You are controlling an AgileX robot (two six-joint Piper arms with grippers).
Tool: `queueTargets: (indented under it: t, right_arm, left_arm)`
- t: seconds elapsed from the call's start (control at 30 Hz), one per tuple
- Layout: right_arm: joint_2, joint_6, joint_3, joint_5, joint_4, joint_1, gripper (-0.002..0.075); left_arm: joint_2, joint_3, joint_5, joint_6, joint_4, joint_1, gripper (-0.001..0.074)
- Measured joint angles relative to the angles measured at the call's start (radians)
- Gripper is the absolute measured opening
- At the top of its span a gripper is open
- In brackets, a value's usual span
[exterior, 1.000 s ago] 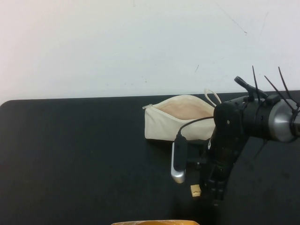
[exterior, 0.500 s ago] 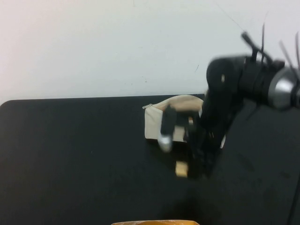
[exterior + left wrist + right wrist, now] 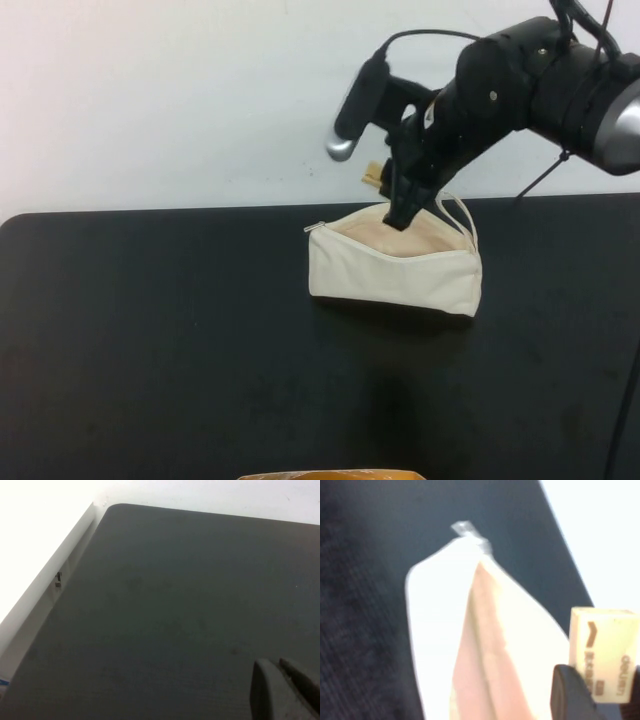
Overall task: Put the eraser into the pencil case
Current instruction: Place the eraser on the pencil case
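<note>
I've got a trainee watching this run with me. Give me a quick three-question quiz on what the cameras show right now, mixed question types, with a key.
1. True or false: the eraser already lies inside the pencil case.
2. Which hand grips the eraser? A) left hand B) right hand C) neither
3. Fill in: the pencil case's zip mouth is ____, showing the peach lining.

Key
1. False. The right hand holds it in the air above the case's mouth.
2. B. The left hand sits apart over bare black table, holding nothing.
3. Open.
</note>
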Motion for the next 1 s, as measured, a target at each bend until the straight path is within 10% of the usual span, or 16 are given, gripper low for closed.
queueTargets:
  t: [0.53, 0.8, 1.0]
  right_arm:
    - [0.077, 0.081, -0.050, 0.056, 0.030, -0.044, 0.0413]
    - [-0.001, 0.162, -0.169, 0.339, 0.064, -0.051, 0.0071]
    - [-0.177, 0.134, -0.130, 0.443, 0.161, -0.051, 0.0006]
  left_arm:
    - [0.000, 0.000, 0.000, 0.000, 0.000, 0.000, -0.0002]
    - [0.000, 0.000, 0.000, 0.000, 0.000, 0.000, -0.0002]
    - [0.000, 0.000, 0.000, 0.000, 0.000, 0.000, -0.0002]
